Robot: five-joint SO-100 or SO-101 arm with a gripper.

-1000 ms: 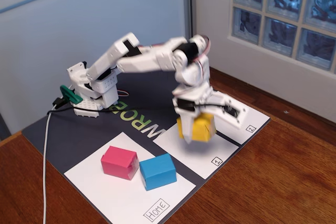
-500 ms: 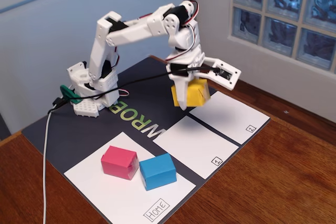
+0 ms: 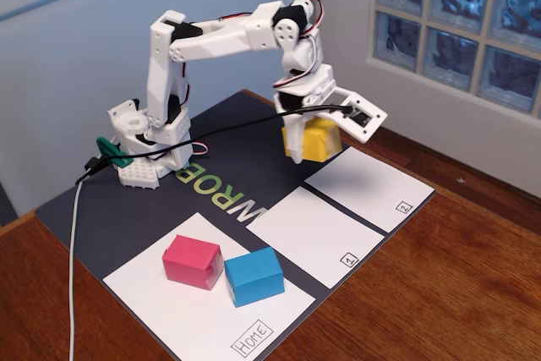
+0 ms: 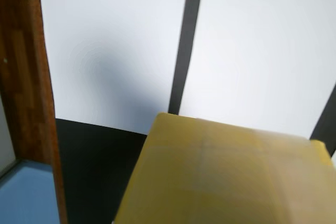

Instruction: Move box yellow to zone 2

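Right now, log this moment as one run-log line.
phase: carry | claw: shut on yellow box, lifted off the mat | zone 2: bare, box not yet placed | pink block, blue block: on Home panel

On the Home panel (image 3: pixel 182 306) the pink block (image 3: pixel 192 261) sits touching the blue block (image 3: pixel 254 276); panel 1 (image 3: pixel 314 234) lies just beside, on the dark mat.

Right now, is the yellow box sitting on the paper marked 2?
No, in the fixed view the claw holds the yellow box up in the air, above the dark mat beside paper 2.
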